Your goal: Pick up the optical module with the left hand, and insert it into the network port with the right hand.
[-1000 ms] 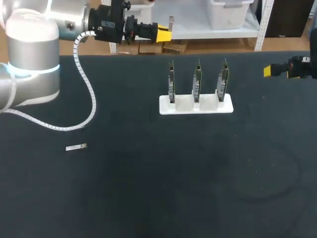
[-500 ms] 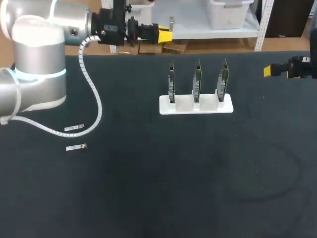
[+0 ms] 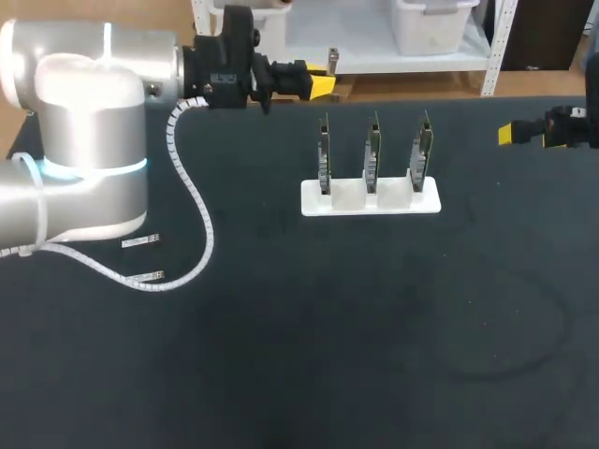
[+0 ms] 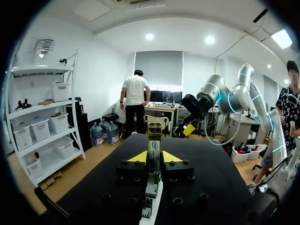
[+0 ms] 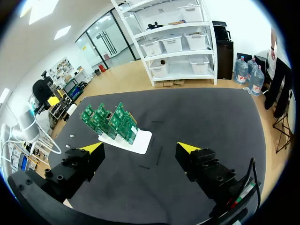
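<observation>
- Over the last second the left arm has swung toward the middle of the head view. The left gripper (image 3: 321, 86) now sits a little lower and further right in the upper centre-left, over the far edge of the table (image 3: 374, 337).
- That gripper is clamped on the optical module (image 3: 332, 58), which stands upright above the yellow tips. The left wrist view shows it pinched from both sides.
- With the elbow moved aside, an upper silver strip (image 3: 140, 241) has come into sight at the left, just above the lower silver strip (image 3: 150, 276). The arm's white cable (image 3: 192, 215) now loops down to touch or cross the lower one.
- The right gripper (image 3: 506, 134) has not moved from the upper right edge. Its fingers are spread wide with nothing between them.
- The pickup looks done and the module seems bound for a handover, though the two grippers are well apart.
- The white holder (image 3: 370, 198) at upper centre carries three green boards (image 3: 372, 150), each upright in its own slot.
- The network port is too small to make out; it is presumably on one of those boards.
</observation>
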Robot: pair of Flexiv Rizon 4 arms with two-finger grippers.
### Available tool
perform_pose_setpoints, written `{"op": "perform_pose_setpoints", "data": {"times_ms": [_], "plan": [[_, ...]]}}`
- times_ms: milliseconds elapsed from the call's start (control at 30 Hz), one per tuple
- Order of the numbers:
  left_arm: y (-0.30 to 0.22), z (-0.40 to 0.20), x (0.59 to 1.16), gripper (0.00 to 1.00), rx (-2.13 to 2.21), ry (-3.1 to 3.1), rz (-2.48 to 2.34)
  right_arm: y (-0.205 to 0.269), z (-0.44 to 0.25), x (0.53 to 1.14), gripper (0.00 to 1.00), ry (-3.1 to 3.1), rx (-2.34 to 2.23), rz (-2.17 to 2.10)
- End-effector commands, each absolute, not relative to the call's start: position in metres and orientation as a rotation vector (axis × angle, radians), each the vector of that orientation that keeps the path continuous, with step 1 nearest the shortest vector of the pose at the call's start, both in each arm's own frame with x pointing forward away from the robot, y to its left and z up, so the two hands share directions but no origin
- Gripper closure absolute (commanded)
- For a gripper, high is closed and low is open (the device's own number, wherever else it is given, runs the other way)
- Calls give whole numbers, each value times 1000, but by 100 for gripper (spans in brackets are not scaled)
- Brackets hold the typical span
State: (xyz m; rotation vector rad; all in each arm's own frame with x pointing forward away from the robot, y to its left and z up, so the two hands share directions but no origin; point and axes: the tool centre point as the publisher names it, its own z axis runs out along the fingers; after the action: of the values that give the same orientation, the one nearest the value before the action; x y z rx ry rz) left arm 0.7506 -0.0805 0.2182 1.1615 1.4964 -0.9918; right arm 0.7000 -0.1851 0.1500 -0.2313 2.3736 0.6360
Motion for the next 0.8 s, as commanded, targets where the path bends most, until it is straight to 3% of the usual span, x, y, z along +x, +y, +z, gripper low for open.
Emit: {"op": "perform_pose_setpoints", "data": {"times_ms": [33,800], "plan": [[-81,210,755,100,1173,1491,-1009,-185,150,700,0,2374,-231,636],[-84,184,777,100,1295,1475,-1143,-185,150,700,0,2374,-231,636]]}}
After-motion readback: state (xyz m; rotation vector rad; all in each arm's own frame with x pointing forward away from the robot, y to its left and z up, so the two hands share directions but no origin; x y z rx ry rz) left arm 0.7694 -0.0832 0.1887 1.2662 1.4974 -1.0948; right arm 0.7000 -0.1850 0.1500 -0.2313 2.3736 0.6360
